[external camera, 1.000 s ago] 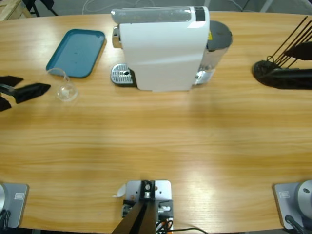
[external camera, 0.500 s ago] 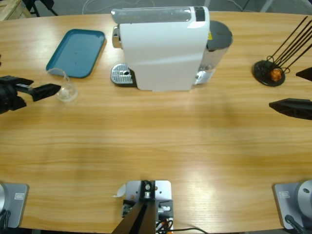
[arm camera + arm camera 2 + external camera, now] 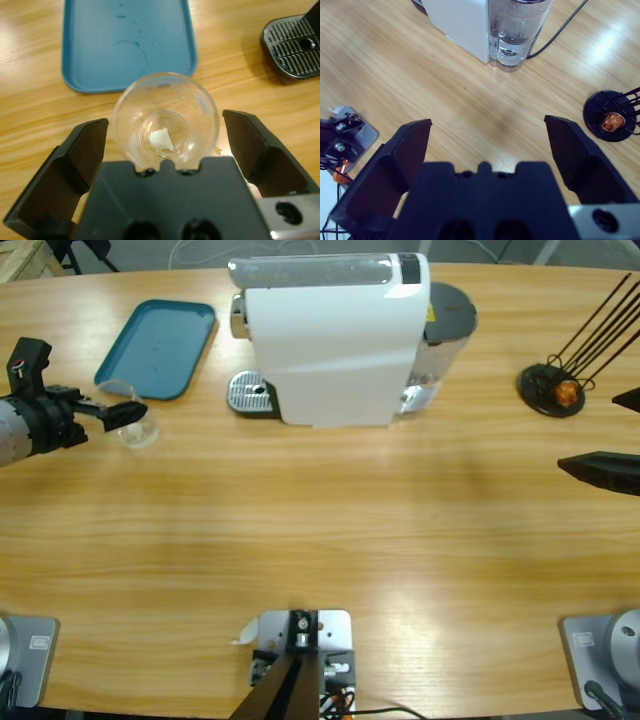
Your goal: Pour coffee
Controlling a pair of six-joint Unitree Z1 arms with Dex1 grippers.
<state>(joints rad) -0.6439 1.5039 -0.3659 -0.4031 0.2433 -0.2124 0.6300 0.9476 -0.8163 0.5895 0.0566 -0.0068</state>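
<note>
- Glass tumbler point(image 3: 166, 120) sits empty between the spread jaws of the left gripper point(image 3: 167, 145), centre of the left wrist view: positioned for a grasp, not yet clamped.
- Coffee is not visible anywhere; the coffee machine point(image 3: 335, 335) stands at upper centre.
- Right gripper point(image 3: 487, 135) idles, jaws apart, holding nothing.

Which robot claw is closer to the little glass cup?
The left one. The left gripper has its open jaws on either side of the glass cup, not yet squeezing it. The right gripper hangs open at the table's far right edge, far from the cup.
</note>
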